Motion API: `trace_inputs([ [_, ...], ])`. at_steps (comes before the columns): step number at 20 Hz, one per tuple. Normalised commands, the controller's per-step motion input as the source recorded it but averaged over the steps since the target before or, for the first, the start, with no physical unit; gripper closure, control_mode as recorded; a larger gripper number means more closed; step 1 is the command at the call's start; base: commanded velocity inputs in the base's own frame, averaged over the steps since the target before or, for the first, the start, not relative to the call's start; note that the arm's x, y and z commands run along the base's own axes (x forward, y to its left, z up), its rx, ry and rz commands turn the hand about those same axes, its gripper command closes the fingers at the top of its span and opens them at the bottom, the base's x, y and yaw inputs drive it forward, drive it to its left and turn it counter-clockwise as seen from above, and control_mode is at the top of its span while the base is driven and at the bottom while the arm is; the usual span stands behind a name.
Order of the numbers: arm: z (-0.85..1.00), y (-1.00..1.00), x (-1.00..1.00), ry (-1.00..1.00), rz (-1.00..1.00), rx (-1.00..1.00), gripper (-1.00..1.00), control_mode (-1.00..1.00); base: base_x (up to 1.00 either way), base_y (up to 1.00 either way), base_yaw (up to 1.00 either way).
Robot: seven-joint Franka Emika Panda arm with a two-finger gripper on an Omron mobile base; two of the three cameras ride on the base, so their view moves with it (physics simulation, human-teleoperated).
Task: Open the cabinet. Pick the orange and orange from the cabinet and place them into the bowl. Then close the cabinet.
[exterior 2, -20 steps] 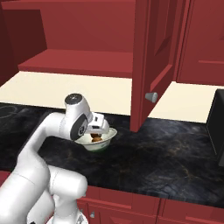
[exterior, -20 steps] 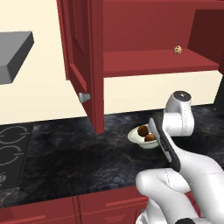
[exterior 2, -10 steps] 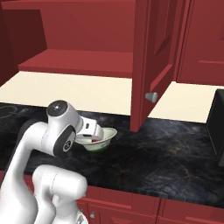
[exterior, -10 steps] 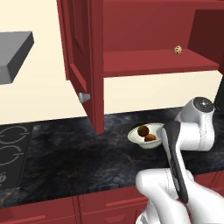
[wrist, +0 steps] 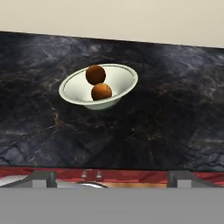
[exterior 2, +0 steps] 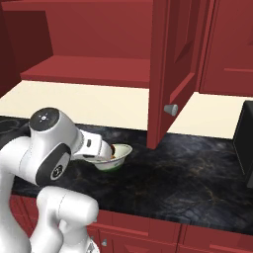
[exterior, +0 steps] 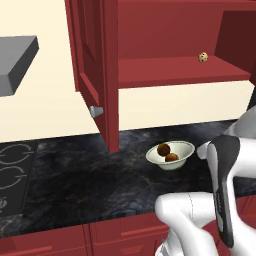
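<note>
Spanning the wall's foot, black marbled counter [exterior: 90, 180] carries bowl [exterior: 182, 149].

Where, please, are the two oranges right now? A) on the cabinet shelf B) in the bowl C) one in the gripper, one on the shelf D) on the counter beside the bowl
B: both oranges sit inside the bowl on the counter.

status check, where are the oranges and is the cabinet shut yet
Jaws open, empty. Both oranges in bowl. Cabinet door open, nothing blocking it.
</note>
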Motion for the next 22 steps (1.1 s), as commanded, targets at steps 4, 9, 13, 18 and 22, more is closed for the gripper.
trace_inputs([
  [4, 0.42, -0.14, -0.81, -0.08, 0.0, 0.0, -1.0, -1.0, 0.0, 0.0, 0.0],
  [9, 0.31, -0.25, -0.78, -0.06, -0.02, 0.03, -1.0, -1.0, 0.0, 0.0, 0.0],
  [13, 0.22, -0.3, -0.67, -0.03, -0.02, 0.06, -1.0, -1.0, 0.0, 0.0, 0.0],
  [18, 0.1, -0.3, -0.18, 0.0, 0.0, 0.1, -1.0, -1.0, 0.0, 0.0, 0.0],
  [22, 0.05, -0.35, 0.0, 0.0, -0.04, 0.14, -1.0, -1.0, 0.0, 0.0, 0.0],
])
